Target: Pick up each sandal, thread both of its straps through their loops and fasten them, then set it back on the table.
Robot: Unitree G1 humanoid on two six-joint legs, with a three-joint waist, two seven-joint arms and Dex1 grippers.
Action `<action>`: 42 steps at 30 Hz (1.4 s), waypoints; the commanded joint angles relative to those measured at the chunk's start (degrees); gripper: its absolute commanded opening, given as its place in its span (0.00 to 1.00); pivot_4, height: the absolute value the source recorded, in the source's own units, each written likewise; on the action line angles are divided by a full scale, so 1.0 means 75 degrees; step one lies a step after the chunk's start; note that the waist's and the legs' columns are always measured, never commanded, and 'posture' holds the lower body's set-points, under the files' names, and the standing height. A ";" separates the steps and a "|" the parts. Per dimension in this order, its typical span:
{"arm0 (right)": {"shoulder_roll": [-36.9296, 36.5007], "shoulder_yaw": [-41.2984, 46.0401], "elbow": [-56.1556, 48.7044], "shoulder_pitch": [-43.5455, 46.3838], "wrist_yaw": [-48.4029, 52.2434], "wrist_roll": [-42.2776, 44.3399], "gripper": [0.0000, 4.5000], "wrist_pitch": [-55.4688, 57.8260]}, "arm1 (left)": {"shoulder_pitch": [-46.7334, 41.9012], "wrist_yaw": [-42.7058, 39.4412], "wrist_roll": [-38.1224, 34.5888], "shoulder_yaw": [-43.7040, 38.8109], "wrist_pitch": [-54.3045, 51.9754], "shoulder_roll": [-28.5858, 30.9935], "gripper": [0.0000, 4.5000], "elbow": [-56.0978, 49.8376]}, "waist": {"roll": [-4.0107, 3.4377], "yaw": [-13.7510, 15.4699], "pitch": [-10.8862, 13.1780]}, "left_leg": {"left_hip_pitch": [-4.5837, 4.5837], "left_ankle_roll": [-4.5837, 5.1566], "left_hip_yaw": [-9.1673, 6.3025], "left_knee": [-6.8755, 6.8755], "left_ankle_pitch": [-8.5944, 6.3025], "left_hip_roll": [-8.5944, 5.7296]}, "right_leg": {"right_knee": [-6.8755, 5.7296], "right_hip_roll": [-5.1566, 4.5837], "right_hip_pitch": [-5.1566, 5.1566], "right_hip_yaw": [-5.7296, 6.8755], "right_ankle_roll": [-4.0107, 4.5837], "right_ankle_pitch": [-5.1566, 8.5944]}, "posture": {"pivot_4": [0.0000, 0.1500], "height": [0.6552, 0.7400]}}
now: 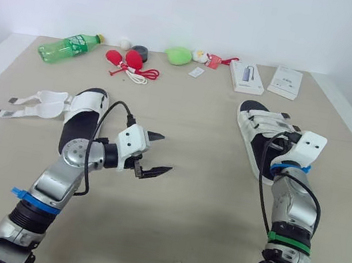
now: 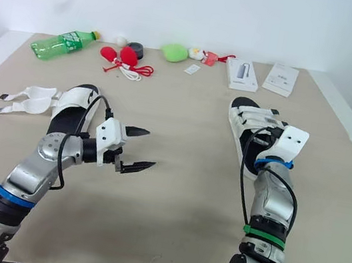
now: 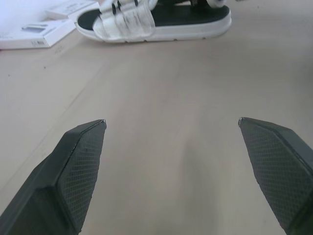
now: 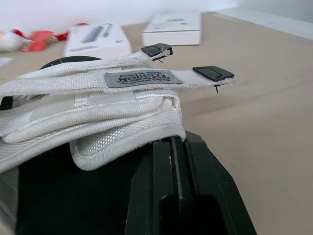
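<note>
"Left wrist view: what are the left gripper (image 1: 168, 152)'s fingers (image 3: 78, 161) like?"

"Black wedges tapering to blunt points, with cross-hatched inner faces. They stand wide apart with nothing between them, above the matte beige table (image 1: 193, 188)."

"And the right sandal (image 1: 255, 111)?"

"On the table's right side, long axis running away from the robot, far end leaning slightly left. It has a black footbed and a white sole. Its woven straps (image 4: 98, 112) are white webbing folded across the foot, with black tabs at the ends and a grey label on one."

"The right gripper (image 4: 177, 142)?"

"Fingers pressed together on the footbed, right against the strap fold. Whether they pinch any webbing, I cannot tell."

"The left sandal (image 1: 83, 119)?"

"On the left side, also lengthwise, far end leaning right. Its loose straps (image 1: 39, 103) lie flat, splayed out to the left."
</note>
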State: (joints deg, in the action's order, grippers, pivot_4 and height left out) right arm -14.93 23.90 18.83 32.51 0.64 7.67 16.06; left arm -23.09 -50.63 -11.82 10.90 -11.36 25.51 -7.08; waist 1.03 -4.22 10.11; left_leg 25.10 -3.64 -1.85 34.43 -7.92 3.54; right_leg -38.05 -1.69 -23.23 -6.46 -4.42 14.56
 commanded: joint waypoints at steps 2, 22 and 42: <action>-0.0089 -0.0121 -0.0342 0.0003 -0.0441 -0.0074 0.19 0.0328 | -0.0229 -0.0415 -0.0302 -0.0044 0.0197 -0.0021 1.00 0.0130 | 0.0002 0.0003 -0.0001 | 0.0000 0.0002 0.0000 -0.0001 0.0001 0.0000 | 0.0000 0.0000 0.0001 0.0000 0.0000 0.0000 | 1.00 1.00; -0.2713 -0.1031 -0.2676 -0.1294 0.7282 0.3114 0.99 -0.0100 | -0.0374 0.1670 0.0135 -0.0744 -0.1179 -0.0395 1.00 -0.0542 | 0.0018 -0.0096 0.0011 | -0.0010 0.0010 0.0000 0.0003 -0.0002 -0.0001 | 0.0001 0.0003 0.0007 -0.0004 -0.0003 0.0002 | 1.00 1.00; -0.0091 -0.3916 0.2040 0.2654 1.0709 0.2170 0.99 -0.1392 | 0.1845 0.6779 0.1691 -0.1947 -0.4616 -0.2392 1.00 -0.3824 | 0.0065 -0.0035 0.0038 | -0.0003 0.0005 -0.0031 0.0004 0.0030 0.0001 | 0.0001 0.0026 -0.0006 -0.0002 0.0008 -0.0042 | 1.00 1.00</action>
State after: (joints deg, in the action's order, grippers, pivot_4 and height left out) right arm -16.43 -4.90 32.17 50.23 79.31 25.27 8.25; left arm -8.78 -2.37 -0.08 -0.92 -45.11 8.33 -34.26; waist 1.52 -4.48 10.39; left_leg 25.06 -3.60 -2.11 34.45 -7.69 3.54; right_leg -38.05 -1.48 -23.28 -6.47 -4.35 14.23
